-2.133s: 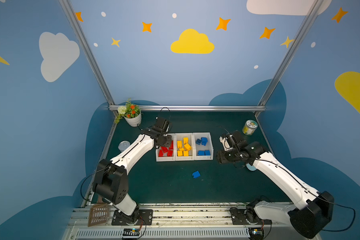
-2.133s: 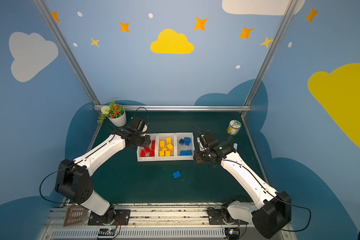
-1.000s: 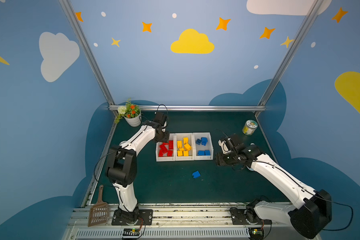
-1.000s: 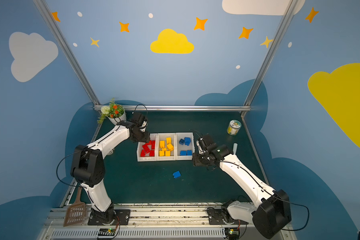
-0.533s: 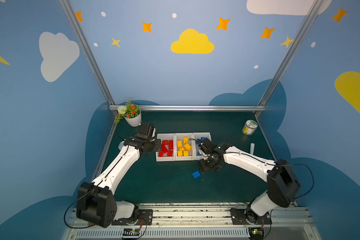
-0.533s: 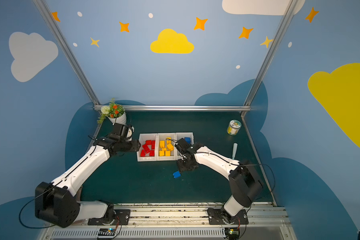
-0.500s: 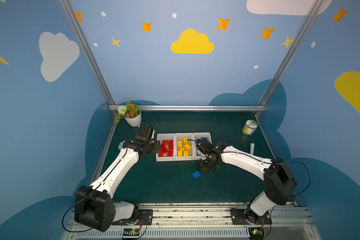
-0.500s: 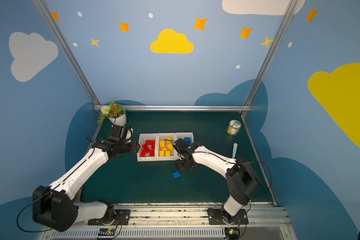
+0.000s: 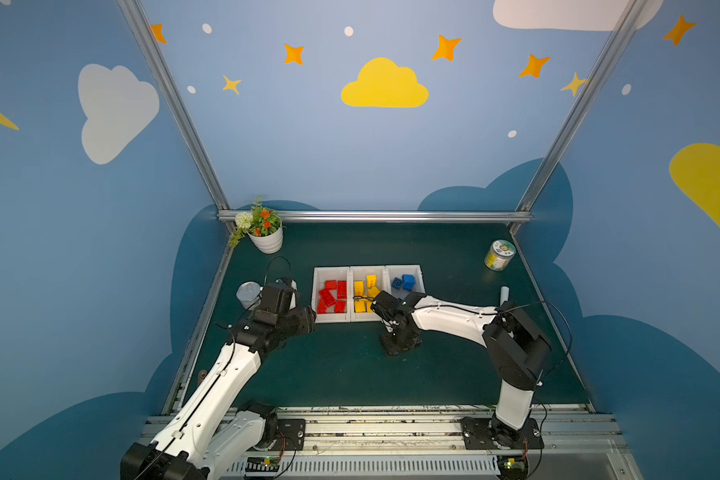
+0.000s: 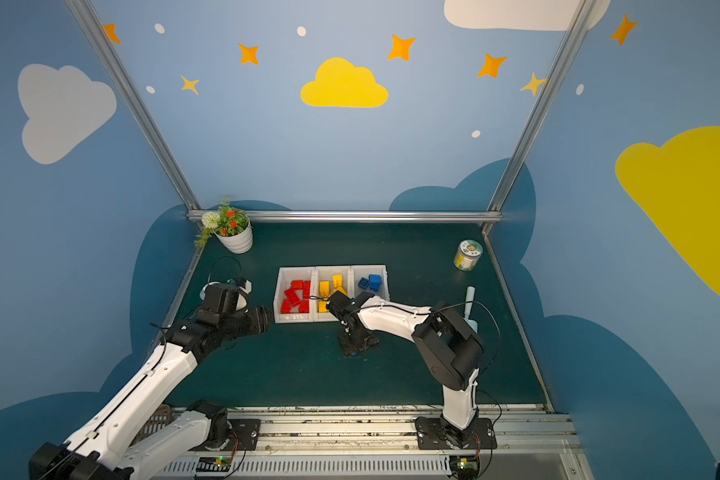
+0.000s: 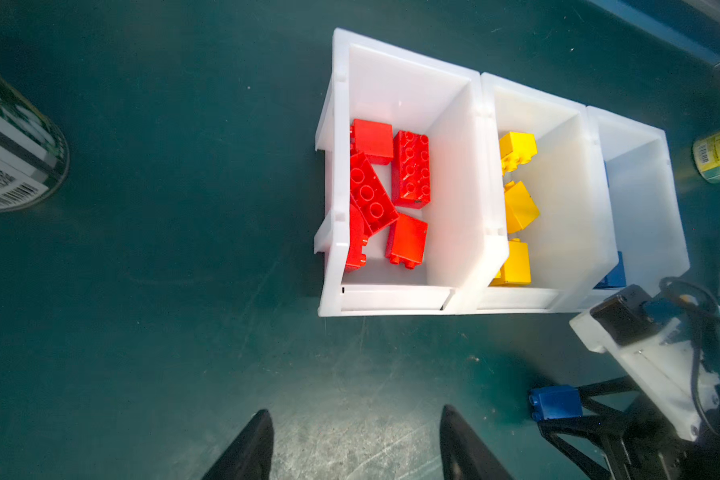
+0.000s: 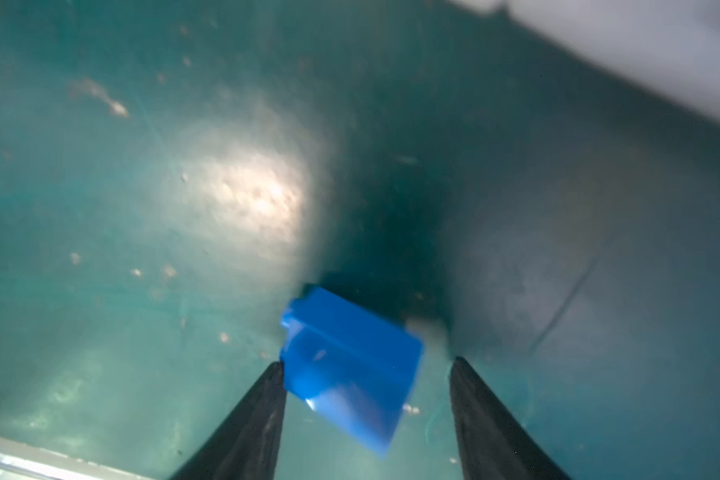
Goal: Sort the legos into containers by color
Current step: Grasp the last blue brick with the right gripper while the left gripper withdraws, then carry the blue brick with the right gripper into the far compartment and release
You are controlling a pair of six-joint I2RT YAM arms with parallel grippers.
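Note:
A loose blue lego point(image 12: 350, 374) lies on the green mat in front of the bins, also seen in the left wrist view point(image 11: 555, 402). My right gripper point(image 12: 368, 362) points down over it, open, jaws on either side; one finger touches it, the other stands apart. In both top views the right gripper point(image 9: 400, 345) hides the brick almost fully. Three white containers stand in a row: the red bin point(image 11: 454, 145) holds red legos point(image 9: 331, 295), the yellow bin point(image 11: 566, 174) yellow legos point(image 9: 366, 286), the blue bin point(image 11: 649, 195) blue legos point(image 9: 404, 282). My left gripper point(image 11: 355, 409) is open and empty, near the red bin's front left corner.
A potted plant point(image 9: 267, 241) stands at the back left corner. A metal can point(image 9: 248, 293) sits behind my left wrist. A yellow-labelled jar point(image 9: 499, 255) and a white tube point(image 9: 504, 294) lie along the right edge.
My right gripper swung in from the right and came down over the loose blue lego. My left gripper drew back from the red bin toward the front left and its jaws widened.

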